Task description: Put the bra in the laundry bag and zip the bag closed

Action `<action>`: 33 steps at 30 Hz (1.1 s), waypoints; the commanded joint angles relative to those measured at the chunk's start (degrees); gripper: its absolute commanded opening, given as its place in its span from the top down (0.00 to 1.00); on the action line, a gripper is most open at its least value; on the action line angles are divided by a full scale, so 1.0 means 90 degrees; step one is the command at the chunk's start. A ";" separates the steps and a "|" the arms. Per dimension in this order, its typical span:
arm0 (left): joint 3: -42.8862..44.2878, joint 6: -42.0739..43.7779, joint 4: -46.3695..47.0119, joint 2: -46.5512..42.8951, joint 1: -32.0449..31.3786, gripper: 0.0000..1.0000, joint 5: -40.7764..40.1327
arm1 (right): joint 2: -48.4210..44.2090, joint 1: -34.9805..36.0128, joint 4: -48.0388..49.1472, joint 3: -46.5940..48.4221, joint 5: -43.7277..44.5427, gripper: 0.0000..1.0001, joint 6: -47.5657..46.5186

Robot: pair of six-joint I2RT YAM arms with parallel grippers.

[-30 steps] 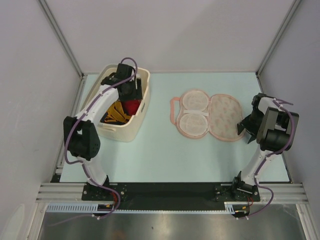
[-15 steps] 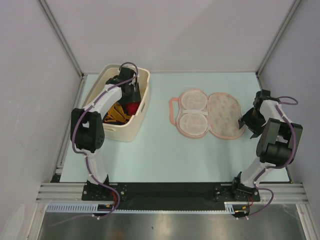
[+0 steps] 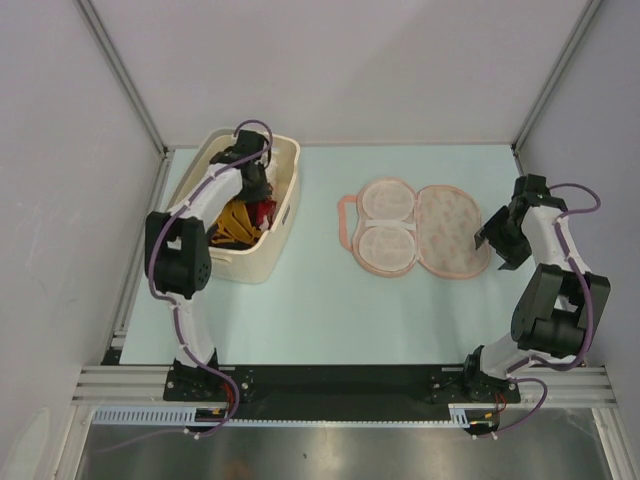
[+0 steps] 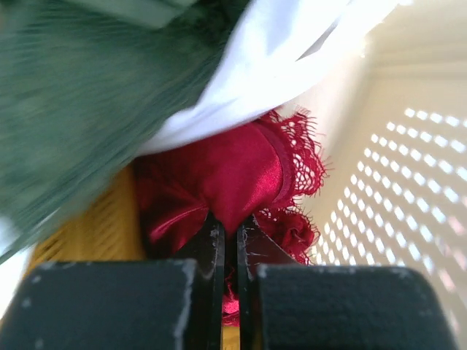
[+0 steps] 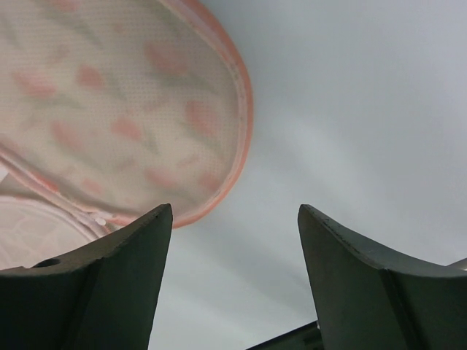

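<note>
Pale grey walls (image 3: 330, 60), aluminium corner posts (image 3: 122, 75), light mint tabletop (image 3: 330, 300), evenly lit.

Red lace bra (image 4: 226, 175), pink leaf-print laundry bag (image 3: 440, 232)

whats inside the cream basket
A red bra, pinched by the left gripper, jaws shut, plus yellow cloth, green cloth and white cloth that covers part of it. The basket floor is hidden.
</note>
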 commanded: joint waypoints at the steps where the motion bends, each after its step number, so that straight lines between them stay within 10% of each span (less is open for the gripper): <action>1: 0.0388 0.0032 -0.0232 -0.1530 0.0069 1.00 -0.0234 | -0.0495 0.0537 -0.0146 0.0068 -0.0143 0.25 -0.0096; 15: 0.0750 -0.0329 -0.1112 -0.4647 0.0069 1.00 0.0295 | -0.1140 0.2004 -0.0176 0.0039 -0.0631 0.25 0.0050; 29: 0.0662 0.0169 -0.0536 -0.2921 0.0245 1.00 -0.0516 | -0.1795 0.2023 -0.0420 -0.0205 -0.0719 0.25 -0.0028; 32: 0.0739 0.0169 -0.0526 -0.2247 0.0401 0.80 -0.0059 | -0.1707 0.2014 -0.0439 -0.0157 -0.0768 0.25 -0.0047; 33: 0.0817 0.0169 -0.0526 -0.2149 0.0449 0.48 0.0049 | -0.1620 0.2023 -0.0430 -0.0137 -0.0768 0.25 -0.0057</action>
